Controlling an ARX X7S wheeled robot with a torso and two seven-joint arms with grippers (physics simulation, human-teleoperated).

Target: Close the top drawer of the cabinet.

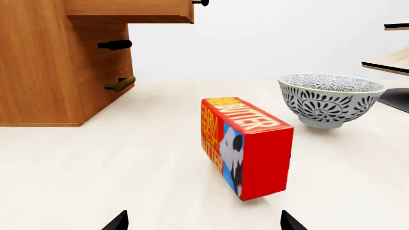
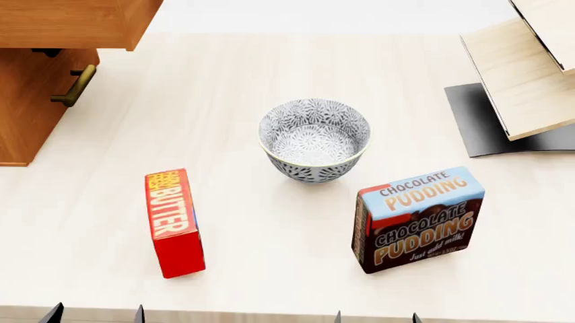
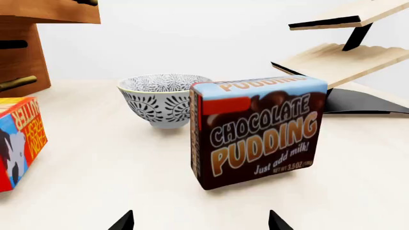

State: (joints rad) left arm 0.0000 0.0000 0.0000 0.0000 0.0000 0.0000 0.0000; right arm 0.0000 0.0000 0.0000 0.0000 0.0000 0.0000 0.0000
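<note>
1. The cabinet (image 2: 27, 108) stands at the far left of the desk (image 2: 252, 222) in the head view, cut off by the picture's edge.
2. The top drawer (image 2: 77, 23) juts out past the cabinet's front, overhanging the lower drawer front; in the left wrist view its box (image 1: 131, 10) shows pulled out, with the end of its handle (image 1: 200, 3) just visible.
3. A brass handle (image 2: 75, 86) on a lower front sits below the overhang.
4. A patterned bowl (image 2: 314, 140) stands upright near the middle of the desk.
5. A red butter box (image 2: 174, 222) stands on edge nearer the robot, to the left of the bowl and apart from it.
6. A chocolate pudding box (image 2: 418, 219) stands to the right of the bowl, also apart from it.
7. A pale wooden rack (image 2: 526, 74) on a black base (image 2: 481, 124) sits at the far right.
8. The left gripper (image 2: 94, 313) shows only two dark fingertips at the near edge, set apart, holding nothing.
9. The right gripper (image 2: 376, 316) is likewise spread, with nothing between its tips, well short of the pudding box.
10. Both grippers are far from the drawer.
</note>
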